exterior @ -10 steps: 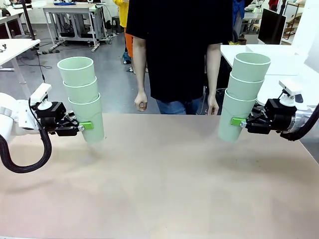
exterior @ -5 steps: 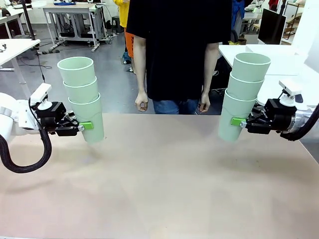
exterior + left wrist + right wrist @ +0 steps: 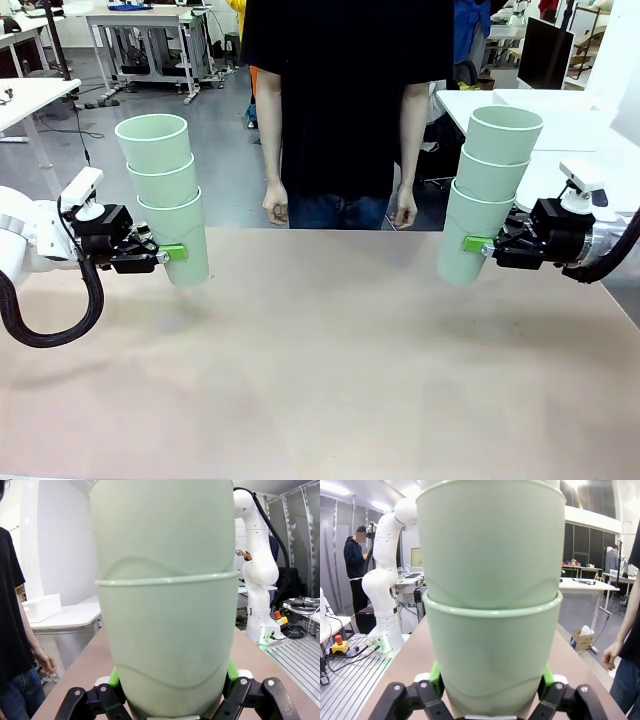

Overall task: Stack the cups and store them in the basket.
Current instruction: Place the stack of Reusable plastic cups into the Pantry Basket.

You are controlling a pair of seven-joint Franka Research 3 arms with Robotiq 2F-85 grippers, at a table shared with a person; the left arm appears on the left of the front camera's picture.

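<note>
Front view: left pincer (image 3: 180,254) grips the left cup stack (image 3: 163,185), right pincer (image 3: 467,245) grips the right cup stack (image 3: 490,175).

Counter (image 3: 330,360): flat matte tan top, plain finish; spans front view side to side, far edge straight; faint soft shadows (image 3: 560,325) twd both side edges; in wrist views it's a brown strip either side of the cups (image 3: 165,630), running away from cam.
</note>
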